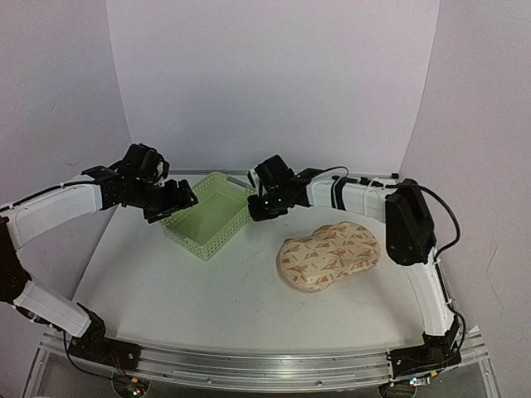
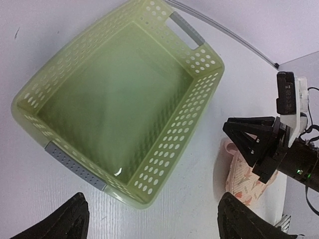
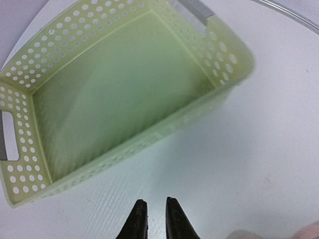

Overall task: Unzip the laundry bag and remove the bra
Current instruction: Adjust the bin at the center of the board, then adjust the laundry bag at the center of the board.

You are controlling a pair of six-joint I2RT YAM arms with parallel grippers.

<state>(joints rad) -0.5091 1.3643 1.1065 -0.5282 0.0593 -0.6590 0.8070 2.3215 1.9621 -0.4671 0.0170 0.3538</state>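
Note:
The laundry bag, a beige peanut-shaped pouch with reddish motifs, lies closed on the white table at the right. One end of it also shows in the left wrist view. The bra is hidden. My left gripper hovers over the near-left corner of the green basket, wide open and empty. My right gripper hovers by the basket's right side, left of the bag. Its fingers are almost together with nothing between them. It is apart from the bag.
The light green slotted basket is empty, with grey handles, and sits at the table's back left. White walls stand behind and at both sides. The right arm's black link stands just right of the bag.

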